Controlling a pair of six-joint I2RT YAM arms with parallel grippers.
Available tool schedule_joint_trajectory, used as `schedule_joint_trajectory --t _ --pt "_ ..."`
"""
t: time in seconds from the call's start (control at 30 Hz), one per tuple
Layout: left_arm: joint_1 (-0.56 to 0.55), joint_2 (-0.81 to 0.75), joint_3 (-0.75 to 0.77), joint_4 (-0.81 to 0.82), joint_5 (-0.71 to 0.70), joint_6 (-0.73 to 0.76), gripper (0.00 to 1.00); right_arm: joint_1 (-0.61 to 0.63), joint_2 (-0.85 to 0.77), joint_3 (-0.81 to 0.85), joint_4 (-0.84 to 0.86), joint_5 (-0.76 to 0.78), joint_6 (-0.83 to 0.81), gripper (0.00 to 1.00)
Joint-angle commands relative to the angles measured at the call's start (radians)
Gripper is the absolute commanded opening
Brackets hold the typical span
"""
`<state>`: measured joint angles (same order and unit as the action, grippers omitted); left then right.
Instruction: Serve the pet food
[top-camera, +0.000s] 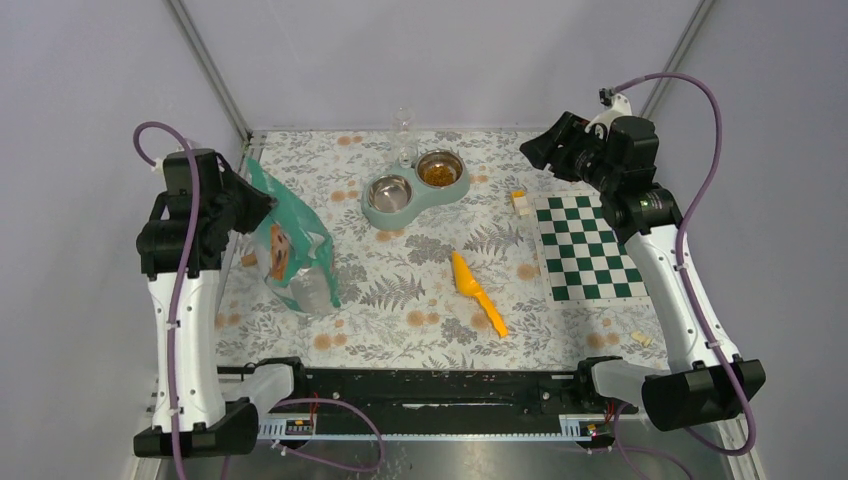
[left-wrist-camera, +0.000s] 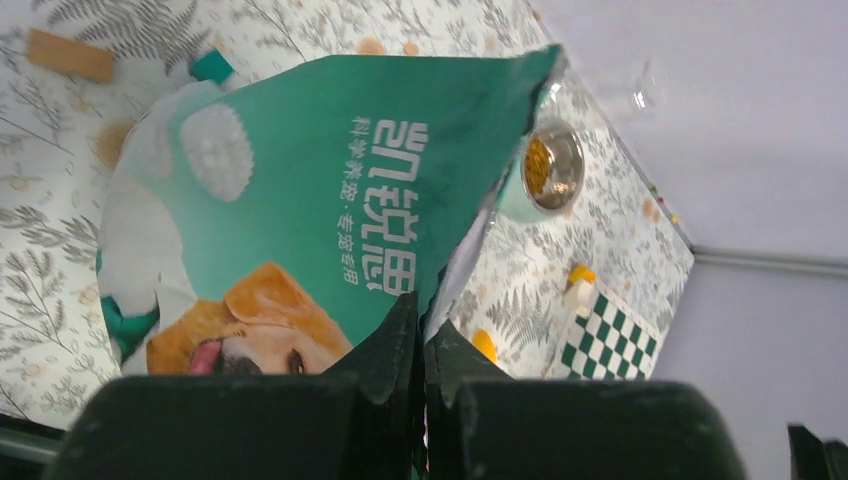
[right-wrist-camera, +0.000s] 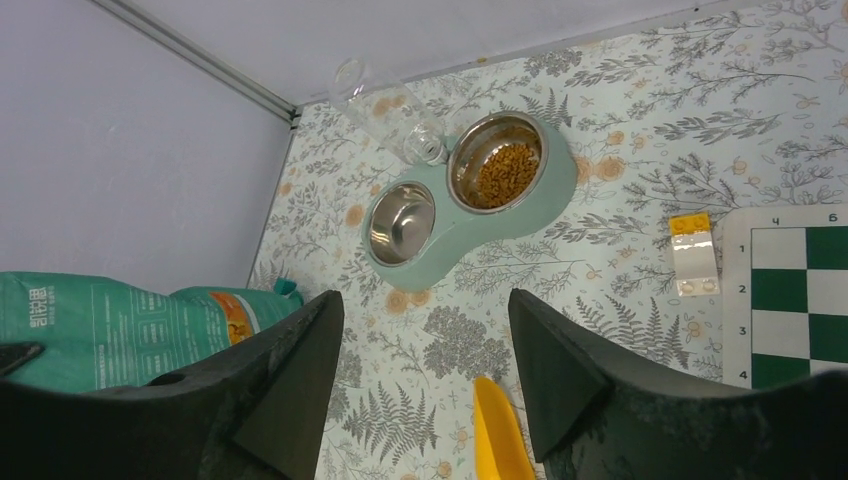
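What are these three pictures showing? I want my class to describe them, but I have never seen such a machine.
Two robot arms are bolted to the near edge of a table. The wide picture comes from a fixed camera above and behind them; the other two come from a small camera on each wrist, so the dark shapes at the bottom are that arm's own jaws. On the table are a teal pet food bag, a twin-bowl feeder with brown kibble in one bowl and nothing in the other, an orange scoop and a green chessboard. The left arm has its jaws shut on the bag's upper edge. The right arm hovers with jaws open, holding nothing.
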<state>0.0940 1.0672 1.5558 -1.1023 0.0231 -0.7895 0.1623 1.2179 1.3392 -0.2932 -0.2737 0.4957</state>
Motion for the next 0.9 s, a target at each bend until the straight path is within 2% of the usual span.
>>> schedule_joint_trajectory --t 0.0,0.2,0.4,0.87 --pt "-0.063 -0.095 0.057 0.170 0.033 -0.124 0.00 0.028 0.003 0.010 0.048 0.003 0.013 0.69" --pt "-0.116 -0.116 0.075 0.195 0.081 -0.166 0.00 0.050 -0.006 -0.008 0.047 0.023 0.021 0.68" --pt "-0.169 -0.073 0.100 0.258 0.158 -0.197 0.00 0.060 -0.020 -0.025 0.039 0.029 0.043 0.67" --pt "-0.411 0.077 0.262 0.275 0.078 -0.257 0.00 0.077 -0.062 -0.083 -0.004 0.070 0.042 0.65"
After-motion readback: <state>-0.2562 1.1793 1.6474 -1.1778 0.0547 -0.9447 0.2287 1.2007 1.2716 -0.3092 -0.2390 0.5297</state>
